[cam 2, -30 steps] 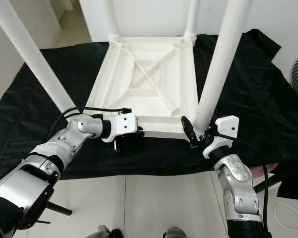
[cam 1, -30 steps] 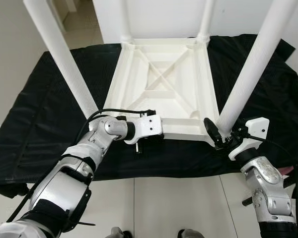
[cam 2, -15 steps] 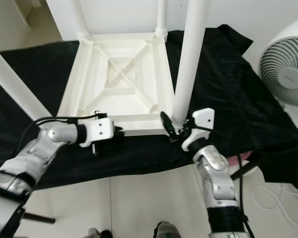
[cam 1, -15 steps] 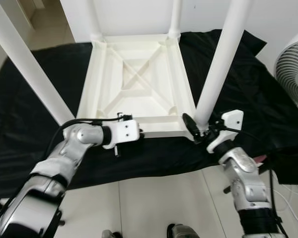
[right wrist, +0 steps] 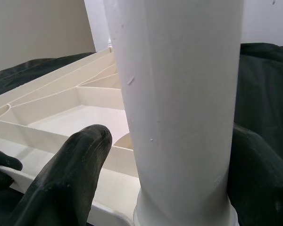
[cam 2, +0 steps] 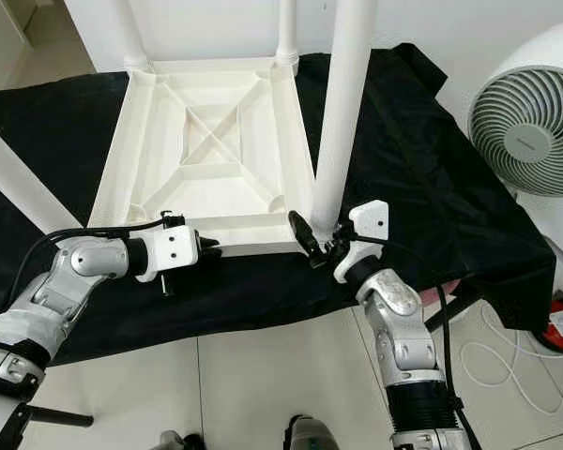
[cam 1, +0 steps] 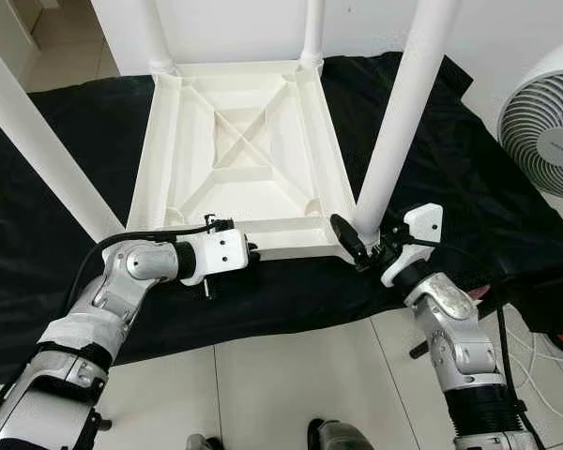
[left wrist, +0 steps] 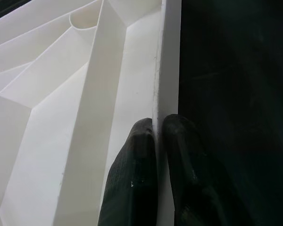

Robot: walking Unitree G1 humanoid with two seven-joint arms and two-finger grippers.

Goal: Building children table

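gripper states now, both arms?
Left gripper: shut on the tabletop rim.
Right gripper: fingers straddle the table leg; closure cannot be told.

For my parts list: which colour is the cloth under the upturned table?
Black cloth, best seen in the left eye view.

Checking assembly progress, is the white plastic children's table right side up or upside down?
Upside down: the white plastic children's table shows its ribbed underside, legs pointing up, on the black cloth.

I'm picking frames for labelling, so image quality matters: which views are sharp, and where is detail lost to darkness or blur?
Left eye view: sharp and evenly lit; black cloth shows little texture. Left wrist view: fingers soft, cloth side nearly black. Right wrist view: table leg bright, close fingers blurred.
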